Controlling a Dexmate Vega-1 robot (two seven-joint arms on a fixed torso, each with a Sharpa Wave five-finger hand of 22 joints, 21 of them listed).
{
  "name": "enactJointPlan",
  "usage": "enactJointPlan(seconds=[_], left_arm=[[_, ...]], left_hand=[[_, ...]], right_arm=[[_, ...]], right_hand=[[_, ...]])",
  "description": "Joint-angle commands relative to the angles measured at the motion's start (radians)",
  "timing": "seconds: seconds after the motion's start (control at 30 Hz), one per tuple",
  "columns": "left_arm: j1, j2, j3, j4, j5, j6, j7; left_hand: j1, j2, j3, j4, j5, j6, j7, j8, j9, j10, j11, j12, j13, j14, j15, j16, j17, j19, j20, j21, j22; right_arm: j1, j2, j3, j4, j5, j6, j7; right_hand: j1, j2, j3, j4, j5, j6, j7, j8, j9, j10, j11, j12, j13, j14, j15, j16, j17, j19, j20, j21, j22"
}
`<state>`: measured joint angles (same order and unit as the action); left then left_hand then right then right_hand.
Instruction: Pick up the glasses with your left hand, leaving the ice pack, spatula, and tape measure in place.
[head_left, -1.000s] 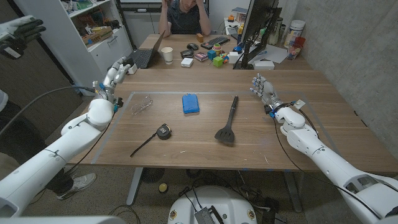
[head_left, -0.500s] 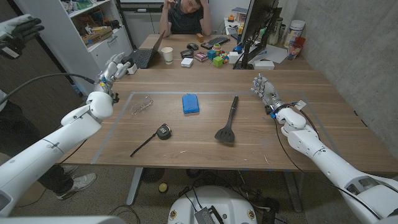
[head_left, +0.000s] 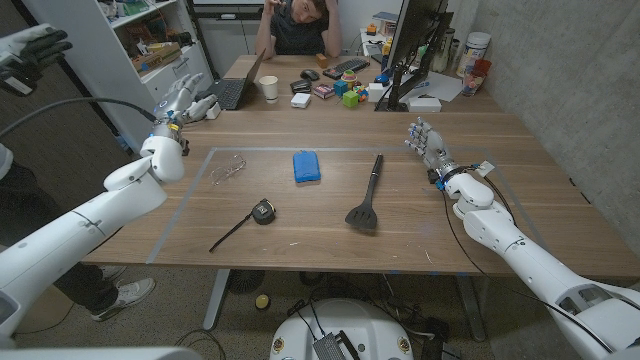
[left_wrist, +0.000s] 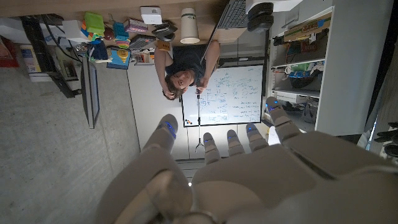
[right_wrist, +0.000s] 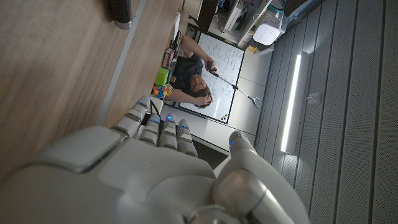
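The clear-framed glasses (head_left: 227, 168) lie on the wooden table, left of the blue ice pack (head_left: 306, 165). A black spatula (head_left: 366, 193) lies right of the ice pack, and a tape measure (head_left: 262, 211) with its tape drawn out sits nearer the front. My left hand (head_left: 183, 104) is raised above the table's far left edge, well behind and left of the glasses, its fingers (left_wrist: 214, 144) spread and holding nothing. My right hand (head_left: 423, 141) stands at the right side of the table, fingers (right_wrist: 163, 127) apart and empty.
A person (head_left: 300, 22) sits behind the table's far end. A laptop (head_left: 232, 90), a paper cup (head_left: 269, 88), small items and a monitor (head_left: 412, 45) stand at the back. A shelf unit (head_left: 160, 50) stands at the left.
My left hand has lifted and moved back and leftward, farther from the glasses. The right hand and the objects have stayed put.
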<state>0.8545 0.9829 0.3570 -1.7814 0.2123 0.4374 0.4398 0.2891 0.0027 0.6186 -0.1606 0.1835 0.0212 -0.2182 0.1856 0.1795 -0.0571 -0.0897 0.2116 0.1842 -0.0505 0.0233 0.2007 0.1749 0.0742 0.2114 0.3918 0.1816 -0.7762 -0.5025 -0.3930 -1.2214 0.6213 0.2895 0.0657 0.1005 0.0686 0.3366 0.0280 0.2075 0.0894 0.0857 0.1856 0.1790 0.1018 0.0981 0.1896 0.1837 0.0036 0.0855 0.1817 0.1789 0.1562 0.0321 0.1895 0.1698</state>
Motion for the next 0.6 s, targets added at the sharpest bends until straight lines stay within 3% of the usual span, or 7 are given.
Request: enactJointPlan(seconds=[0.03,0.1,0.43,0.6], left_arm=[[-0.049,-0.022,0.058,0.021,0.047,0.020,-0.028],[-0.048,-0.027,0.062,0.028,0.046,0.019,-0.030],[-0.045,-0.016,0.078,0.032,0.041,0.052,-0.085],[-0.054,-0.029,0.087,0.073,0.022,0.025,-0.095]], left_hand=[[0.020,-0.050,-0.021,-0.010,0.005,0.002,-0.002,0.011,0.005,0.037,-0.006,0.012,0.002,0.032,0.001,0.007,0.006,0.056,0.003,0.006,0.002],[0.027,-0.074,-0.034,-0.011,0.009,0.007,-0.002,0.012,0.005,0.045,-0.005,0.013,0.003,0.042,0.003,0.007,0.007,0.080,0.003,0.007,0.002],[0.052,-0.104,-0.049,-0.013,0.016,0.009,-0.002,0.011,0.004,0.046,-0.005,0.009,0.003,0.057,0.012,0.005,0.007,0.119,0.001,0.009,0.001],[0.080,-0.118,-0.056,-0.012,0.020,0.008,-0.003,0.010,0.003,0.049,0.002,0.007,0.003,0.062,0.046,0.001,0.006,0.146,0.003,0.007,-0.001]], right_arm=[[0.004,0.006,0.003,0.019,0.004,0.021,0.010],[0.005,0.006,0.003,0.021,0.004,0.022,0.012],[0.012,0.008,0.003,0.031,0.006,0.029,0.023],[0.016,0.013,0.003,0.039,0.012,0.032,0.033]], right_hand=[[-0.006,-0.004,-0.004,-0.001,0.006,0.003,0.009,0.007,0.005,-0.001,0.010,0.004,0.005,-0.004,0.012,0.008,0.006,0.001,0.002,0.007,0.005],[-0.007,-0.004,-0.004,0.000,0.006,0.004,0.009,0.007,0.005,-0.001,0.010,0.004,0.005,-0.004,0.012,0.008,0.006,0.001,0.002,0.007,0.005],[-0.013,-0.006,-0.008,0.003,0.006,0.004,0.006,0.007,0.005,0.000,0.010,0.005,0.005,-0.004,0.012,0.008,0.006,0.001,0.002,0.007,0.005],[-0.019,-0.008,-0.012,0.006,0.006,0.007,0.000,0.008,0.005,0.000,0.011,0.005,0.005,-0.003,0.013,0.009,0.007,0.001,0.003,0.007,0.005]])
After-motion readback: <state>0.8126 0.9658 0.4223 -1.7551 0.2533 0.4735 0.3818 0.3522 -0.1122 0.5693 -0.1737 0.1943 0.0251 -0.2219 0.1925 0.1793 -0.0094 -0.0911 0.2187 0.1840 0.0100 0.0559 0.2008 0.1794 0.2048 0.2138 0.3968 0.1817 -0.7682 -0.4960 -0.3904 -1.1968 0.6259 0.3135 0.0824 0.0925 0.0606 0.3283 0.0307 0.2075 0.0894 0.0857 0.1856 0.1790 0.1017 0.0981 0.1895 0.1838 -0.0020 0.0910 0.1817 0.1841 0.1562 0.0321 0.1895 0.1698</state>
